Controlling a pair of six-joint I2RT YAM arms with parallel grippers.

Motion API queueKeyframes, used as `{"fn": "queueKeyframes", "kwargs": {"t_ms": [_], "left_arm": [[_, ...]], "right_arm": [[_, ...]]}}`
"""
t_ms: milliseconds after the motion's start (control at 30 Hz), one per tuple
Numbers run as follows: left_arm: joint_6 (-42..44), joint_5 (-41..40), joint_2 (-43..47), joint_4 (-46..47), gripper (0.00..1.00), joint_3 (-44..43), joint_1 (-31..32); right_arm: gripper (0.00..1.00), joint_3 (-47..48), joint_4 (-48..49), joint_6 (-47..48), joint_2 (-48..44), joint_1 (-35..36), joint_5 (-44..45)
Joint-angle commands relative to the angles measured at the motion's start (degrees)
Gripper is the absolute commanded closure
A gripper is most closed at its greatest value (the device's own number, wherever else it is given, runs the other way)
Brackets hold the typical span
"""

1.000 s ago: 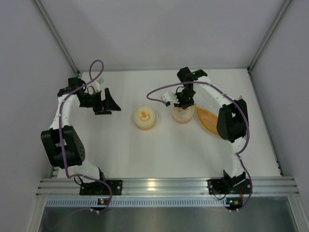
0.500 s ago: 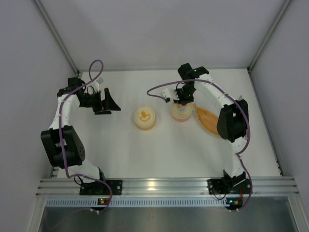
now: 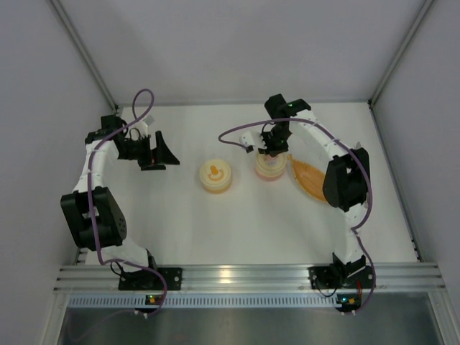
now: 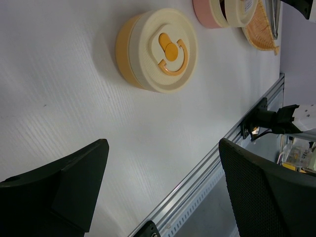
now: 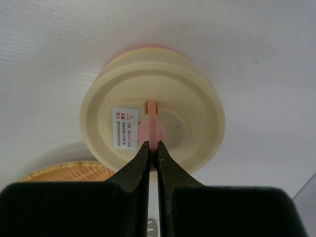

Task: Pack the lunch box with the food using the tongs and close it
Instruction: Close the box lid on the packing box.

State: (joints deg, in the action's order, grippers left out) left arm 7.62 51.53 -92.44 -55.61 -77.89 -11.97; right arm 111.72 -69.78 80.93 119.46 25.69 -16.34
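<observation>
The white surface (image 3: 215,230) ends at a ribbed aluminium rail (image 3: 244,274) on the near side and at pale walls on the other three. A broad stretch of it lies open between the rail and the boxes. The right hand (image 5: 152,146) is pressed together on the pink tab (image 5: 151,129) at the middle of a cream round lid (image 5: 192,103), which sits off-centre over the pink round lunch box (image 4: 205,15). A white sticker (image 5: 126,128) beside the tab bears a warning triangle and red print too small to read. The left hand (image 4: 164,145) is spread wide, holding nothing, well apart from an orange round box (image 4: 158,49). A woven orange boat-shaped tray (image 4: 259,35) lies beside the pink box. A grey strip beside it, likely the metal tongs (image 4: 271,17), is cut off. The food cannot be made out.
</observation>
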Motion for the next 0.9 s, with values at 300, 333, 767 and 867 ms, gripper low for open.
{"fn": "queueKeyframes", "kwargs": {"t_ms": [300,333,767,867], "left_arm": [[1.3,1.1,-0.2,1.4,0.02,-1.1,-0.4],[1.3,1.1,-0.1,1.2,0.02,-1.1,-0.4],[1.9,1.2,-0.1,0.9,0.02,-1.0,-0.5],[2.0,1.3,-0.1,0.8,0.02,-1.0,-0.3]], "right_arm": [[1.00,0.5,0.6,1.6,1.5,-0.2,-1.4],[1.00,0.5,0.7,1.6,1.7,-0.2,-1.5],[1.00,4.3,0.4,1.2,4.4,-0.4,-1.4],[1.00,4.5,0.1,1.0,4.6,-0.5,-1.8]]}}
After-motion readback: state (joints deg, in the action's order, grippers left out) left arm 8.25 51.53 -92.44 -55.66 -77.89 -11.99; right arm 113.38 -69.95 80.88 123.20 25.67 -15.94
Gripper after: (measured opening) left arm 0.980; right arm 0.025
